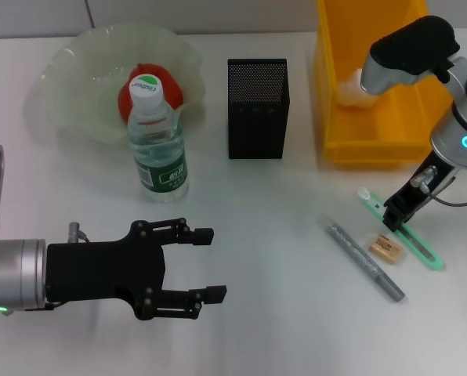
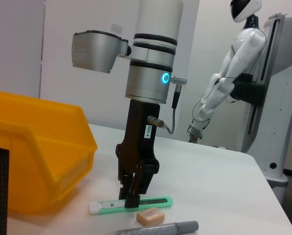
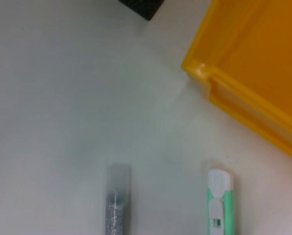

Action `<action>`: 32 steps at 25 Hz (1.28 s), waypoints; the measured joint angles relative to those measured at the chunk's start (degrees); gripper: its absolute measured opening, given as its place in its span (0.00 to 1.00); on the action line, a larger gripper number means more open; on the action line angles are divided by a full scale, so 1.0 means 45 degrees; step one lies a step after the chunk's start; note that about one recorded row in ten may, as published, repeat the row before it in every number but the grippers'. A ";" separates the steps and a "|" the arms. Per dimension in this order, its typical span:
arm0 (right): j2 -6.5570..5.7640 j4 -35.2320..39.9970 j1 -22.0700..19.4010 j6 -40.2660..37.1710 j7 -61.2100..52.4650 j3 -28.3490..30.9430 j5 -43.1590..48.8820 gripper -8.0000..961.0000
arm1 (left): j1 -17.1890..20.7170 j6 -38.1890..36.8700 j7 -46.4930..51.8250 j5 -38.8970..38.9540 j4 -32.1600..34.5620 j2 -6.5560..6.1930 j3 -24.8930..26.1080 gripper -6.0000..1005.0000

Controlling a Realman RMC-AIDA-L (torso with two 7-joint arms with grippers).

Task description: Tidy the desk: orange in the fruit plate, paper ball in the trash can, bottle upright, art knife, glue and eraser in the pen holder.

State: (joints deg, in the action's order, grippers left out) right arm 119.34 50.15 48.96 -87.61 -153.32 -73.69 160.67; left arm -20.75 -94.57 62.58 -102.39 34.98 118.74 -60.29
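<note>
Right gripper down on the art knife

Right gripper point(image 1: 396, 216) stands at the end of a near-vertical forearm, its fingers lowered onto the green art knife point(image 1: 410, 232) lying flat on the white table point(image 1: 280, 235). The left wrist view shows the fingers point(image 2: 132, 199) drawn narrow and touching the knife's middle; whether they truly clamp it cannot be told. The eraser point(image 1: 386, 247) lies just beside the knife, with the grey glue stick point(image 1: 364, 258) next to it. Left gripper point(image 1: 208, 263) hovers over the near table with its jaws spread wide, holding nothing.

The head view shows the bottle point(image 1: 157, 141) upright, the orange point(image 1: 151, 90) in the fruit plate point(image 1: 69, 78), the black mesh pen holder point(image 1: 257, 108) and the paper ball point(image 1: 351, 90) in the yellow bin point(image 1: 374, 149). Only the left wrist view shows a white humanoid robot point(image 2: 229, 68) behind the table.
</note>
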 joint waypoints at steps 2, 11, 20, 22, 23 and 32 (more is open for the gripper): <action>0.0002 -0.0075 0.0015 0.0078 -0.0002 -0.0014 0.0000 0.20 | 0.0001 0.0000 0.0000 0.0000 0.0000 0.0000 0.0000 0.80; 0.0026 0.0004 -0.0028 0.0155 0.0056 -0.0010 -0.0068 0.16 | -0.0002 0.0000 0.0000 0.0000 -0.0018 0.0000 0.0000 0.80; 0.0026 0.0207 -0.0091 0.0160 0.0099 -0.0300 -0.0098 0.05 | -0.0071 0.0000 0.0000 0.0020 -0.0019 0.0000 0.0000 0.80; 0.0024 0.0270 -0.0114 0.0173 0.0102 -0.0304 -0.0110 0.01 | -0.0083 0.0001 0.0000 0.0021 -0.0019 0.0000 0.0000 0.80; 0.0024 0.0270 -0.0114 0.0173 0.0102 -0.0304 -0.0110 0.02 | -0.0083 0.0001 0.0000 0.0021 -0.0019 0.0000 0.0000 0.80; 0.0002 0.1569 -0.0424 -0.0391 0.0109 -0.0215 -0.0141 0.09 | -0.0098 0.0001 0.0000 0.0021 -0.0020 0.0000 0.0000 0.80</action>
State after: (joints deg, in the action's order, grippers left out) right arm 119.35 57.21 47.05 -89.37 -152.83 -74.66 160.03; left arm -21.18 -94.57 62.58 -102.30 34.89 118.74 -60.29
